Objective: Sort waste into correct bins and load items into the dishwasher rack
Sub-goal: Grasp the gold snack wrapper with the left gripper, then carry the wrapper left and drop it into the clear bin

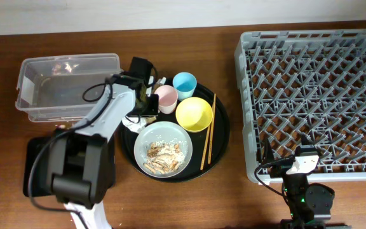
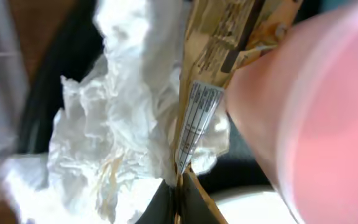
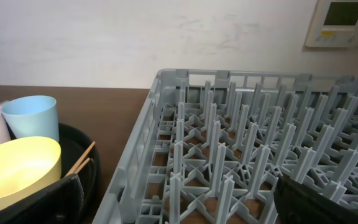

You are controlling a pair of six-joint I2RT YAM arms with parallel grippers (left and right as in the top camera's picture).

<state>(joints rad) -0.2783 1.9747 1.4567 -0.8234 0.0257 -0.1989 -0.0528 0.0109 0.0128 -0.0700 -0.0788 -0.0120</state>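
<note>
My left gripper (image 1: pixel 147 105) is down on the round black tray, shut on a brown printed wrapper (image 2: pixel 210 62), right beside a crumpled white napkin and the pink cup (image 1: pixel 166 97) (image 2: pixel 316 112). The fingertips (image 2: pixel 180 186) pinch together. On the tray are also a light-blue cup (image 1: pixel 184 84), a yellow bowl (image 1: pixel 194 114), chopsticks (image 1: pixel 208 130) and a pale plate (image 1: pixel 170 132) with food scraps (image 1: pixel 162 156). My right gripper (image 1: pixel 286 159) (image 3: pixel 188 205) is open and empty at the dishwasher rack's (image 1: pixel 316 89) front left corner.
A clear plastic box (image 1: pixel 24 89) stands at the back left. A shallow black tray (image 1: pixel 33 165) lies at the front left, partly under the left arm. The round black tray (image 1: pixel 218 137) sits between box and rack. The right wrist view shows the rack (image 3: pixel 229 143), bowl (image 3: pixel 17 168) and blue cup (image 3: pixel 31 115).
</note>
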